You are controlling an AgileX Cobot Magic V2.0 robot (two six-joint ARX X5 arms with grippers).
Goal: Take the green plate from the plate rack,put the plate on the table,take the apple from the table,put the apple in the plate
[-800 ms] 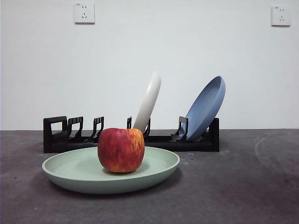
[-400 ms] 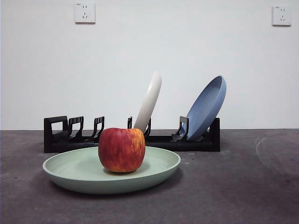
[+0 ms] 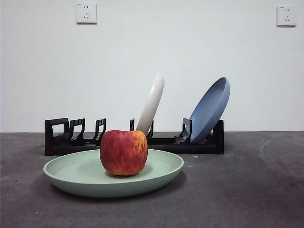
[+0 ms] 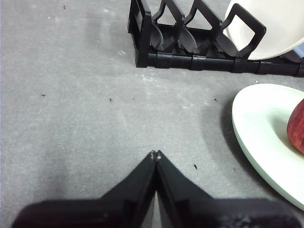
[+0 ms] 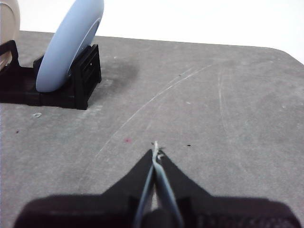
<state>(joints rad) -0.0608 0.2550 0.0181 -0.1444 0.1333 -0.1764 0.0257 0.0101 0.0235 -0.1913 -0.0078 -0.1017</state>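
The red, yellow-streaked apple (image 3: 123,152) sits inside the pale sage-green round plate (image 3: 80,173) at lower centre of the front view — the task looks finished. Nothing has shifted since a second ago. Left pincer (image 4: 156,154) and right pincer (image 5: 155,151) hover closed, empty, over the dark grey table (image 3: 247,190).

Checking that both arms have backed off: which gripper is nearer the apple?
Left. The left gripper is shut over bare table beside the green plate holding the apple. The right gripper, shut, sits past the blue plate.
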